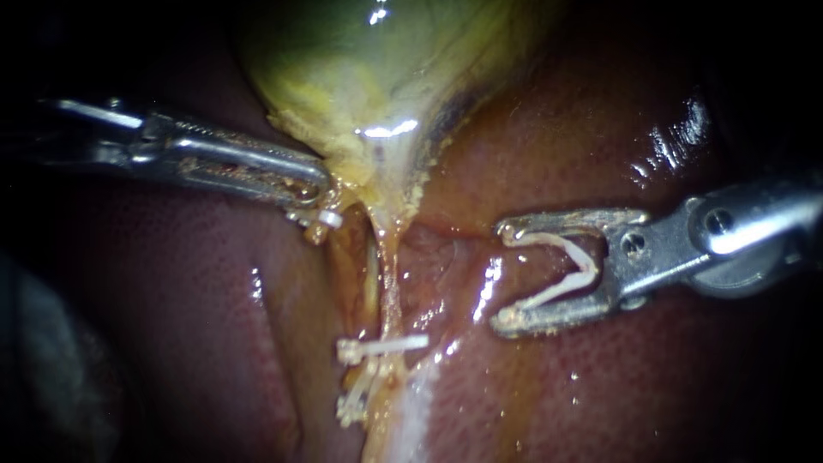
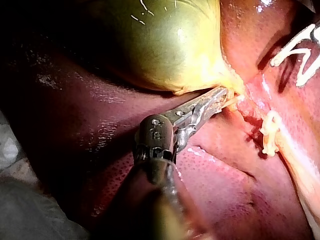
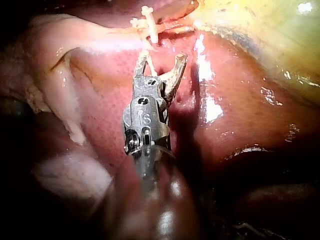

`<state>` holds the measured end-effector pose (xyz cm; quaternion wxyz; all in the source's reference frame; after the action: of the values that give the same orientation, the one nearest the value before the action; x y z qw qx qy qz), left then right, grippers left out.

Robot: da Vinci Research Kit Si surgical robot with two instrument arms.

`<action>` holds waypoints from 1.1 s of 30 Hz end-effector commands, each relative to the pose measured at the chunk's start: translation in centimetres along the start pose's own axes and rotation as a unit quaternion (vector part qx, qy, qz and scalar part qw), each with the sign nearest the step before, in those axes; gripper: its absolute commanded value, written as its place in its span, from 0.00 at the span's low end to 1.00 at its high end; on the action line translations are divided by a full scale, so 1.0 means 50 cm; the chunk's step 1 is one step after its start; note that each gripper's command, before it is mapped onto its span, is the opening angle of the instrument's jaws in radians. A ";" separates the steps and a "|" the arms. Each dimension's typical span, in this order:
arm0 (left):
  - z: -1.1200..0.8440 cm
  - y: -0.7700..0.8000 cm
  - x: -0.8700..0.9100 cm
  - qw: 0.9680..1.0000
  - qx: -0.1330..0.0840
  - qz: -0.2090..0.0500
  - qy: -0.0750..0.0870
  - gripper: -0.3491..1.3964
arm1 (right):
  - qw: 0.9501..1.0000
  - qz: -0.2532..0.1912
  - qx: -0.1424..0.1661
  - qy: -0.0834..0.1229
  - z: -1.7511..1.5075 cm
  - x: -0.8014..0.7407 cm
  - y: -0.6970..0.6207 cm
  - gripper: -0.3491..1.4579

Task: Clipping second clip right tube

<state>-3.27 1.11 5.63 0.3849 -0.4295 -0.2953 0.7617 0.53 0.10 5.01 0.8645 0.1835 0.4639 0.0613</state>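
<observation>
Tube [image 1: 392, 283], a pale, thin, wet strand, ran from the neck of the yellow-green gallbladder [image 1: 369, 77] down over glossy red-brown liver [image 1: 583, 154]. Two white placed clips [image 1: 386, 345] crossed it low down. Judged soft, slippery and easily torn: encircle it above those, never tug. Slender steel left instrument [image 1: 317, 189] had its jaws pinched on gallbladder neck tissue. Right instrument [image 1: 507, 276] had its jaws spread, cradling an open white V-shaped loaded clip [image 1: 587, 270], apart from the tube. Room was tight, the liver slick all round.

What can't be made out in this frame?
Tube's lower end: cut off by the endoscope view's bottom edge.
Left instrument's tip: buried in yellow tissue, endoscope and left wrist views.
Loaded clip: partly cut off by the left wrist view's edge.
</observation>
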 end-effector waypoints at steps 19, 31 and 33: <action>-0.0141 0.0085 0.0038 1.000 0.002 -0.007 0.004 0.00 | 1.000 0.001 -0.003 0.000 0.0013 0.0017 -0.0005 0.45; -0.0140 0.0077 0.0037 1.000 0.002 -0.006 0.004 0.00 | 0.998 0.043 0.038 0.034 0.0091 0.0055 0.0004 0.44; -0.0139 0.0077 0.0038 1.000 0.002 -0.006 0.004 0.00 | 0.996 0.060 0.046 0.043 0.0112 0.0059 0.0004 0.44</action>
<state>-2.85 1.14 4.93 0.3918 -0.4299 -0.2948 0.7581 1.20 0.04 5.09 0.8266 0.2524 0.4925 0.1026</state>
